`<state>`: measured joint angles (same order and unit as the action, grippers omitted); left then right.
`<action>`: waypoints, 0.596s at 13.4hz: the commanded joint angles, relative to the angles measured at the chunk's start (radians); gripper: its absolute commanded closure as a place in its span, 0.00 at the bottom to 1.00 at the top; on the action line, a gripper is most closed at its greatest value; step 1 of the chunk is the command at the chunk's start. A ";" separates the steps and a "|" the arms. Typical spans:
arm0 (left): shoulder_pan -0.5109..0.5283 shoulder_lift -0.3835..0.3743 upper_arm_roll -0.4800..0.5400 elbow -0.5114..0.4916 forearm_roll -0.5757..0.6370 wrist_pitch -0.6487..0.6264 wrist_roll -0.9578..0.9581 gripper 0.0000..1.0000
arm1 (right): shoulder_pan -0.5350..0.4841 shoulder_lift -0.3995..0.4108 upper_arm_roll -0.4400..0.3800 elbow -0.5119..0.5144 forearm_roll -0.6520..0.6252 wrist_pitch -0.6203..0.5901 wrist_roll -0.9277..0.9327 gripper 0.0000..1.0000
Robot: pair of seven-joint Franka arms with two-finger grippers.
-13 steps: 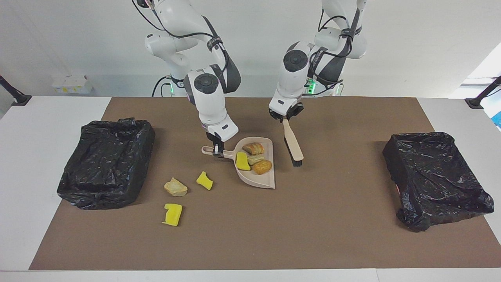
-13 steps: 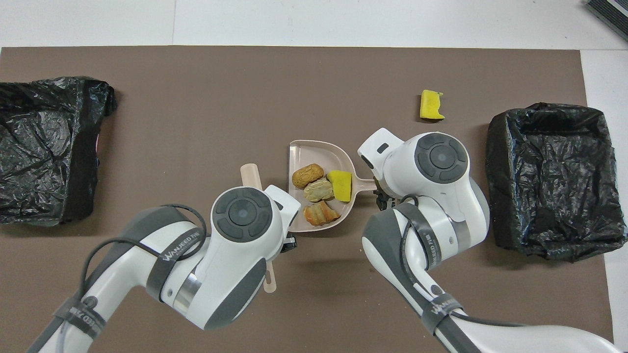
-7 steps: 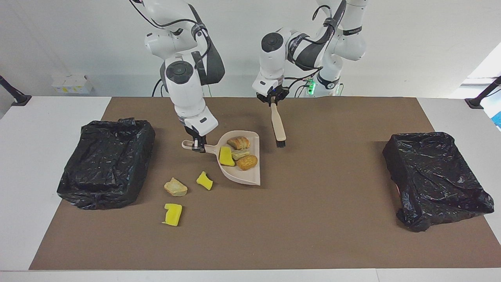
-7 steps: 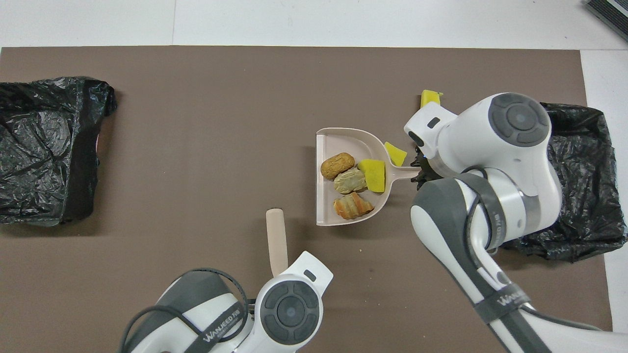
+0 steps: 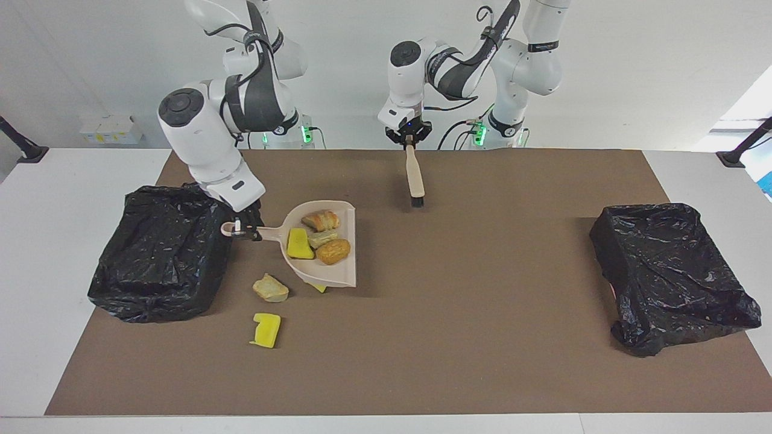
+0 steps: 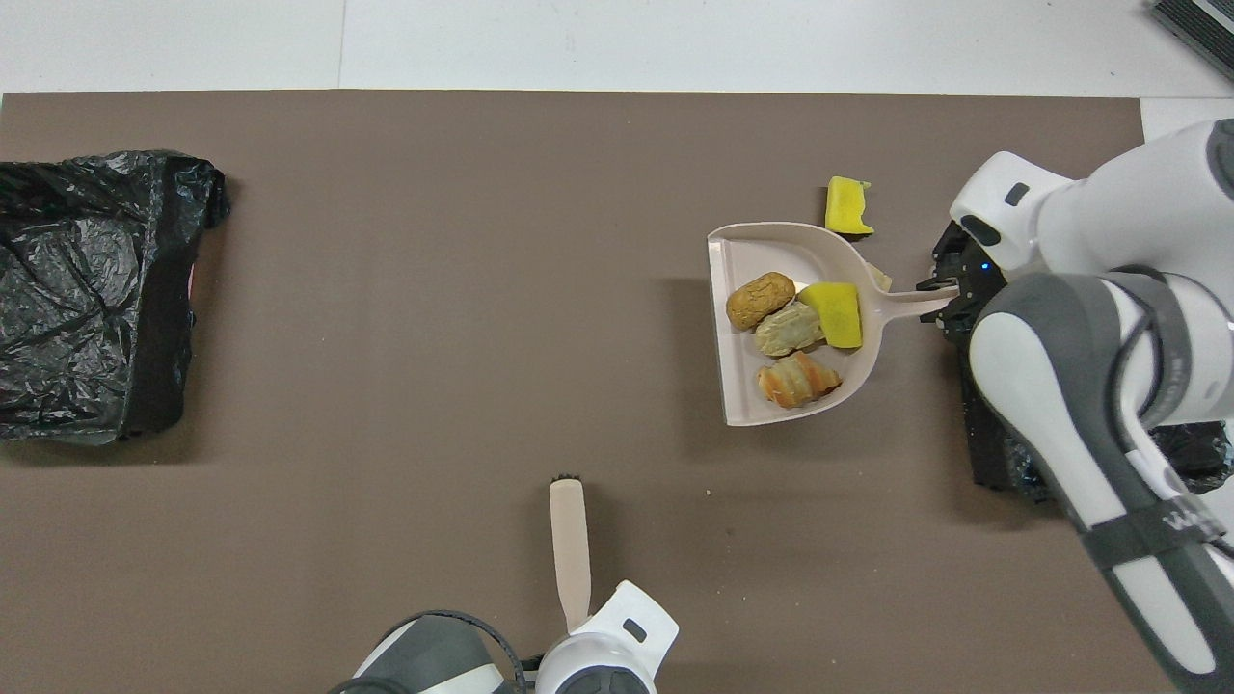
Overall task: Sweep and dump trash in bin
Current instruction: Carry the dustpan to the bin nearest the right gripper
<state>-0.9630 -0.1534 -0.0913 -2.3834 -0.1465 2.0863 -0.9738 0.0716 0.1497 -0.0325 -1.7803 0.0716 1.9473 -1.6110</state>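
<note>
My right gripper [image 5: 246, 232] [image 6: 950, 294] is shut on the handle of the beige dustpan [image 5: 338, 268] [image 6: 747, 400]. It holds the pan above the mat, beside the black-lined bin [image 5: 160, 259] at the right arm's end. Several pieces of trash lie in the pan: a yellow sponge chunk [image 5: 300, 243] [image 6: 836, 313] and bread-like lumps [image 5: 333, 251] [image 6: 761, 299]. On the mat lie a tan lump [image 5: 270, 288], a yellow sponge [image 5: 266, 330] [image 6: 848, 205], and another sponge [image 5: 318, 287] half hidden under the pan. My left gripper [image 5: 409, 140] is shut on the brush [image 5: 414, 175] [image 6: 571, 549], which hangs bristles down.
A second black-lined bin [image 5: 669, 277] [image 6: 87, 289] stands at the left arm's end of the brown mat [image 5: 482, 337]. In the overhead view my right arm covers most of the bin at its own end.
My right gripper has carried the loaded dustpan toward the bin at the right arm's end, over the loose scraps. My left gripper has drawn the brush back toward the robots.
</note>
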 commanded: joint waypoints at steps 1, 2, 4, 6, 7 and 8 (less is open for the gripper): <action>-0.037 -0.032 0.015 -0.045 -0.056 0.055 -0.011 1.00 | -0.119 0.005 0.008 0.028 0.031 -0.037 -0.153 1.00; -0.043 -0.029 0.015 -0.057 -0.065 0.078 -0.013 1.00 | -0.168 0.007 0.008 0.044 0.031 -0.051 -0.194 1.00; -0.057 -0.025 0.015 -0.082 -0.067 0.101 0.001 1.00 | -0.264 0.013 0.006 0.073 0.030 -0.071 -0.269 1.00; -0.057 -0.023 0.015 -0.086 -0.073 0.121 0.003 1.00 | -0.341 0.013 0.005 0.082 0.019 -0.077 -0.318 1.00; -0.057 -0.020 0.015 -0.092 -0.073 0.129 0.006 1.00 | -0.372 0.013 0.003 0.099 0.010 -0.086 -0.338 1.00; -0.057 -0.020 0.015 -0.095 -0.074 0.136 0.007 1.00 | -0.394 0.013 0.002 0.119 0.005 -0.096 -0.355 1.00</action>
<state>-0.9995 -0.1531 -0.0915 -2.4465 -0.2043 2.1865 -0.9732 -0.2861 0.1526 -0.0392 -1.7140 0.0721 1.8927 -1.9308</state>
